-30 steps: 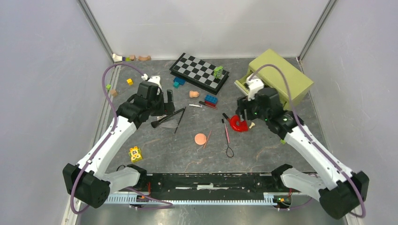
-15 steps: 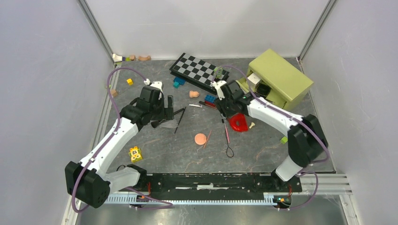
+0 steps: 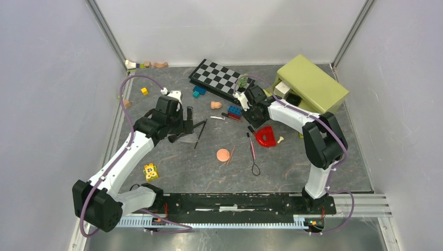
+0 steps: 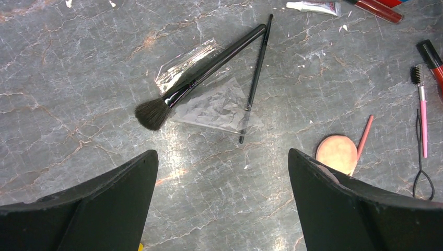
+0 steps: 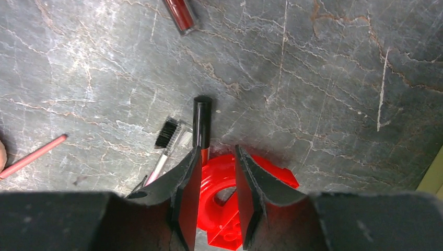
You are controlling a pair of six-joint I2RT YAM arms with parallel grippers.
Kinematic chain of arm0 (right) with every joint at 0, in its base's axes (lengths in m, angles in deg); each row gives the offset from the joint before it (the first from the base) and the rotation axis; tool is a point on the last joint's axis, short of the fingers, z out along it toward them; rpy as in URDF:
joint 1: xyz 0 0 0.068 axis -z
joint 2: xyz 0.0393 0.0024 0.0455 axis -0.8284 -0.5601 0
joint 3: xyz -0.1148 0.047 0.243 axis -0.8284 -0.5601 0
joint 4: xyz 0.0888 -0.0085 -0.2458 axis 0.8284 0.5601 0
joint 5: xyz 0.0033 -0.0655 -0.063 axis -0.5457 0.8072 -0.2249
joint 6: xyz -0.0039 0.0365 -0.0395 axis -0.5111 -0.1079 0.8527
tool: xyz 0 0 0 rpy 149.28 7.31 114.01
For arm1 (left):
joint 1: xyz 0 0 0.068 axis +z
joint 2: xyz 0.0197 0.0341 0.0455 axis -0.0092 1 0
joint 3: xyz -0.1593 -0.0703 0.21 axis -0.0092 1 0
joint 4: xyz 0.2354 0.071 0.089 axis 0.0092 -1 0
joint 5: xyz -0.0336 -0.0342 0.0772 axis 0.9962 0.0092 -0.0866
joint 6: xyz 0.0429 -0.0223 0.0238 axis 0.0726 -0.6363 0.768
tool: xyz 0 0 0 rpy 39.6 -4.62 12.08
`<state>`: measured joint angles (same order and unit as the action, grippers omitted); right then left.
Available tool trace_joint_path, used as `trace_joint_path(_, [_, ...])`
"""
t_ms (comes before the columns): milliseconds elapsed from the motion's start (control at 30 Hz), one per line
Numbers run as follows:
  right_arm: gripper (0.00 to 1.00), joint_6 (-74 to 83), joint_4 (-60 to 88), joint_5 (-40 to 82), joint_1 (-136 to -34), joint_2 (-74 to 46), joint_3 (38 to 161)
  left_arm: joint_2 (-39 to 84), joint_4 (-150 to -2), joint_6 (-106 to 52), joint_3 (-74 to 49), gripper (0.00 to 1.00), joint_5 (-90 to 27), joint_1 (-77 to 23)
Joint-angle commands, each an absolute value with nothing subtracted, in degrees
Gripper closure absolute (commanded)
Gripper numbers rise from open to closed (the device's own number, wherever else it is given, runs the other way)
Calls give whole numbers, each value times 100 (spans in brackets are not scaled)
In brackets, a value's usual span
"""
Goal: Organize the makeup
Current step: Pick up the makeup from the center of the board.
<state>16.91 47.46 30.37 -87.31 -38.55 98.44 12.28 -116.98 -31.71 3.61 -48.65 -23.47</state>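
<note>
From above, the olive-green plastic box (image 3: 313,83) at the rear right stands with its front open. A pale piece and a dark one sit inside, too small to identify. A second ago the right gripper (image 3: 252,120) was higher up; now it reaches low over the red horseshoe-shaped plastic piece (image 3: 265,137), while the left gripper (image 3: 189,119) has barely shifted. In the left wrist view, the jaws are spread wide and empty above the fluffy black-handled brush (image 4: 201,73), which lies across a clear plastic sleeve (image 4: 219,107). A thin black brush (image 4: 257,63) lies beside it, and the round peach puff (image 4: 337,154) and thin pink pencil (image 4: 364,137) lie to the right. The white tube (image 4: 313,6) bears print too small to read. In the right wrist view, the jaws are narrowed to a slim gap over the red piece, with a black-capped red tube (image 5: 202,120) just beside one finger; whether they pinch anything cannot be told.
</note>
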Motion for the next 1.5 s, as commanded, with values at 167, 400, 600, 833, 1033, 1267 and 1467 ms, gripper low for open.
trace_joint_path(167, [66,1985,4662,2526,-8635,-3968,9892,1221,-11495,-2863,328,0,-4917,-2307])
trace_joint_path(400, [69,2011,4666,2437,-8635,-4143,9869,1237,-11496,-2863,331,0,-4906,-2311])
trace_joint_path(600, [69,2037,4637,2488,-8635,-4262,9791,1246,-11495,-2854,337,0,-4915,-2310])
trace_joint_path(833, [71,2065,4598,2513,-8633,-4421,9743,1273,-11496,-2854,328,0,-4921,-2311])
trace_joint_path(1033, [77,2049,4542,2375,-8634,-4466,9718,1285,-11495,-2854,321,0,-4911,-2310])
trace_joint_path(1267, [81,1989,4469,2046,-8635,-4199,9830,1283,-11495,-2854,319,0,-4897,-2312])
trace_joint_path(1467, [82,1865,4453,1534,-8635,-4051,9780,1269,-11495,-2854,319,0,-4909,-2308])
